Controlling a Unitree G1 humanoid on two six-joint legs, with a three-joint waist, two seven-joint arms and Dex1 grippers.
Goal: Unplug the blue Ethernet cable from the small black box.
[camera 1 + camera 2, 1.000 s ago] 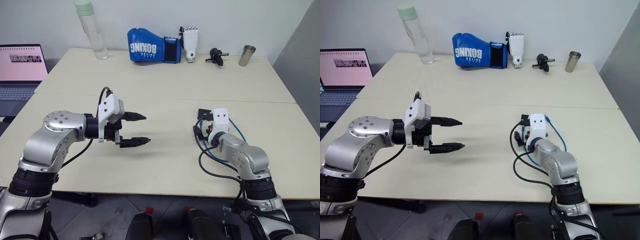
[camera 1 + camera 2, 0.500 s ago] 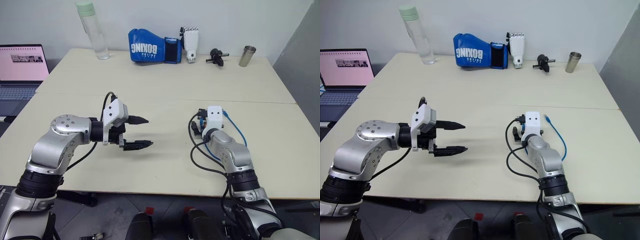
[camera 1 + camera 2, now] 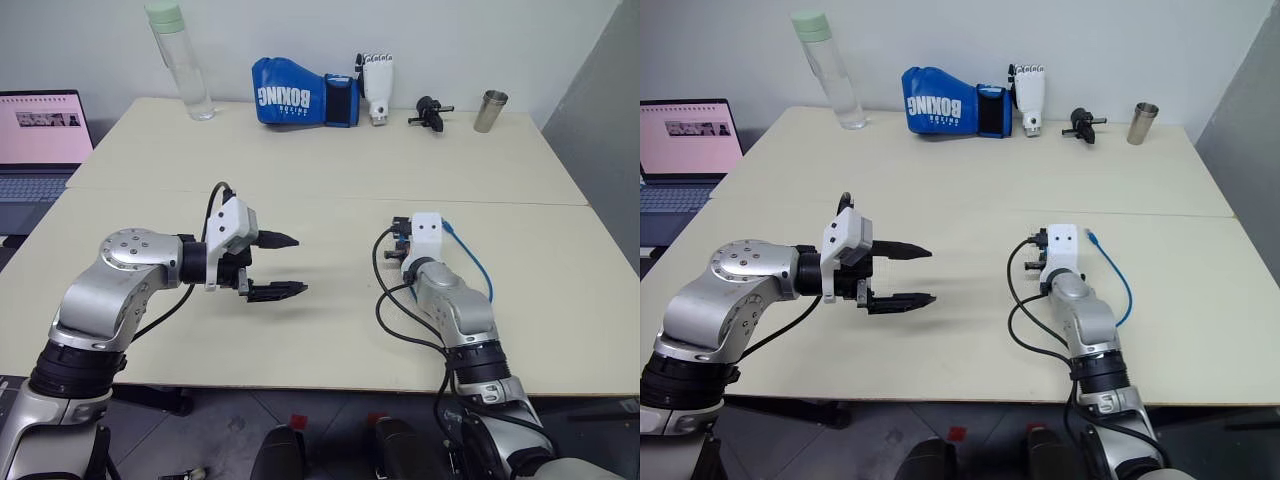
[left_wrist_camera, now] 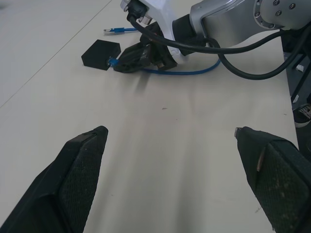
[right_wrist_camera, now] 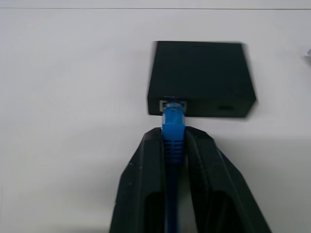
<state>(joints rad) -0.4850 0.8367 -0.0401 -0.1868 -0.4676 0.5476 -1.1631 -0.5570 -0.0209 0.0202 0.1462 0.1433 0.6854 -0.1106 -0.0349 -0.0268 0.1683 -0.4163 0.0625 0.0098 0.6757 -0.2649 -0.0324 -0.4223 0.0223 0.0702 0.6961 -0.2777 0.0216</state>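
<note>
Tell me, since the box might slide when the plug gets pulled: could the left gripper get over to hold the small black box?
Probably yes. The left gripper is open over bare table, nothing between it and the small black box; only the right gripper, shut on the blue Ethernet cable, crowds the port side.

Small black box [image 5: 200, 77] edges smeared by blur in right wrist view; from head views box hidden behind right wrist. Blue Ethernet cable [image 5: 173, 141] cut off at frame bottom — plug latch too small to read.
</note>
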